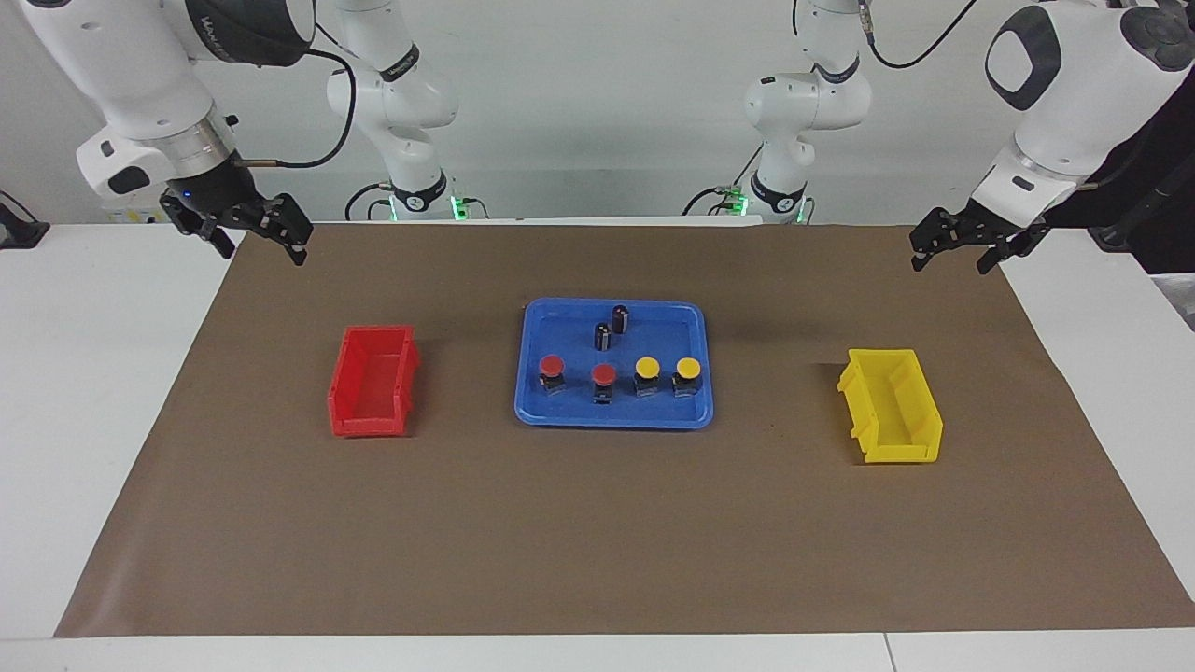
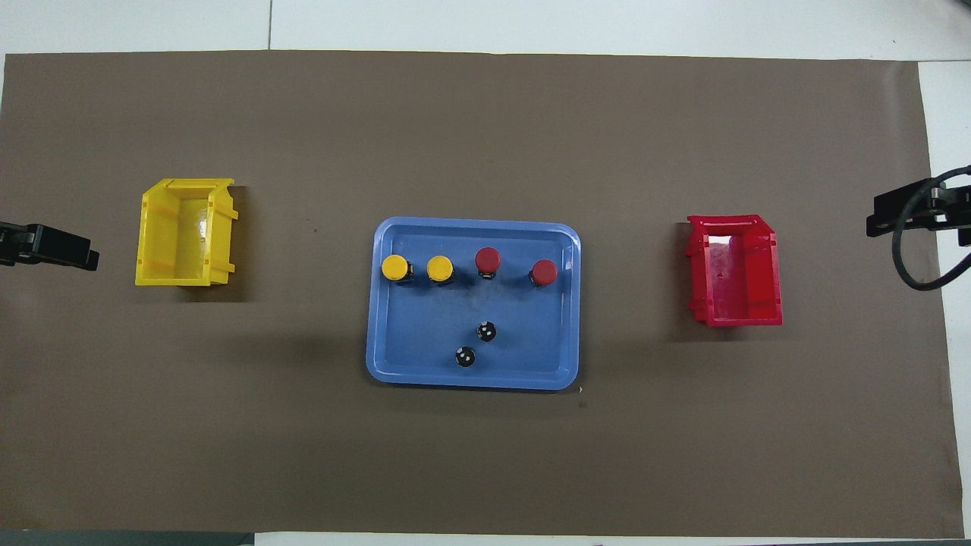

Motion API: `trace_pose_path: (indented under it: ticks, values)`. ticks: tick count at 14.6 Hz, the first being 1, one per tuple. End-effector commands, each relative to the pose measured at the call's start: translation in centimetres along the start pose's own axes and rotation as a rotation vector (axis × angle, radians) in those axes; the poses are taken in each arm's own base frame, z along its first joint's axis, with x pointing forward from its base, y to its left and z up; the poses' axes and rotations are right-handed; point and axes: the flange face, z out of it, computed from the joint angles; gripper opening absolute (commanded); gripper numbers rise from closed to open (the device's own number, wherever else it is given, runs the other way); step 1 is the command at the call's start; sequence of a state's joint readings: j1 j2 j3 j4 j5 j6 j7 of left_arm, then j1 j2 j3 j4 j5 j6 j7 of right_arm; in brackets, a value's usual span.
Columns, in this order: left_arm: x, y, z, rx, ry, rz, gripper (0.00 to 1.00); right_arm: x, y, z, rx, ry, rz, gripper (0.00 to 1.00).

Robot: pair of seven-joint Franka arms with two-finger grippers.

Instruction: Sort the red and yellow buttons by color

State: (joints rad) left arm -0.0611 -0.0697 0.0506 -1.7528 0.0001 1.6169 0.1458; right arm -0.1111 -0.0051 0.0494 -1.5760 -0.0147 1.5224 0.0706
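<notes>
Two red buttons (image 1: 552, 365) (image 1: 604, 374) and two yellow buttons (image 1: 647, 367) (image 1: 688, 368) stand in a row in the blue tray (image 1: 616, 420). In the overhead view the red ones (image 2: 488, 259) (image 2: 544, 271) are toward the right arm's end and the yellow ones (image 2: 394, 267) (image 2: 440, 268) toward the left arm's end. My right gripper (image 1: 264, 257) is open and empty, raised over the mat's edge at its own end. My left gripper (image 1: 950, 266) is open and empty, raised over the mat's edge at its own end.
A red bin (image 1: 373, 381) (image 2: 734, 280) stands beside the tray toward the right arm's end, a yellow bin (image 1: 892, 406) (image 2: 184, 231) toward the left arm's end. Two dark cylinders (image 1: 621, 318) (image 1: 603, 336) stand in the tray, nearer to the robots than the buttons. A brown mat (image 1: 597, 541) covers the table.
</notes>
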Motion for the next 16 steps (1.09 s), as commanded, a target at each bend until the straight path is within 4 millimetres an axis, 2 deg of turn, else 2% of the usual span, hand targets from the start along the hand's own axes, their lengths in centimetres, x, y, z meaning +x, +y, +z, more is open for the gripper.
trace_pose_path:
  ticks: [1,5,8,11,12,13,16]
  values:
    - [-0.8,-0.1,-0.1,0.008,0.018,0.006,1.00,-0.2,0.2,-0.2,0.020,0.012,-0.010,1.00]
    - [-1.1,-0.2,-0.1,0.008,0.007,0.004,1.00,-0.3,0.1,0.0,0.019,0.007,-0.007,1.00]
    - [-1.8,-0.2,-3.0,0.007,0.018,0.005,1.00,-0.3,-0.5,0.1,0.014,0.008,-0.024,1.00]
    - [-2.5,0.3,-4.7,0.009,0.017,0.009,1.00,0.2,-1.0,0.0,0.009,0.019,-0.030,1.00]
    - [-2.9,0.1,-5.2,0.008,0.027,0.008,1.00,0.2,-2.3,0.0,0.015,0.022,-0.047,1.00]
    - [-3.0,0.0,-5.0,0.007,0.022,0.005,1.00,0.3,-4.4,-0.1,0.015,0.028,-0.064,1.00]
    - [-2.9,0.5,-5.5,0.013,0.043,0.012,1.00,2.4,-14.8,3.0,0.021,0.061,-0.009,1.00]
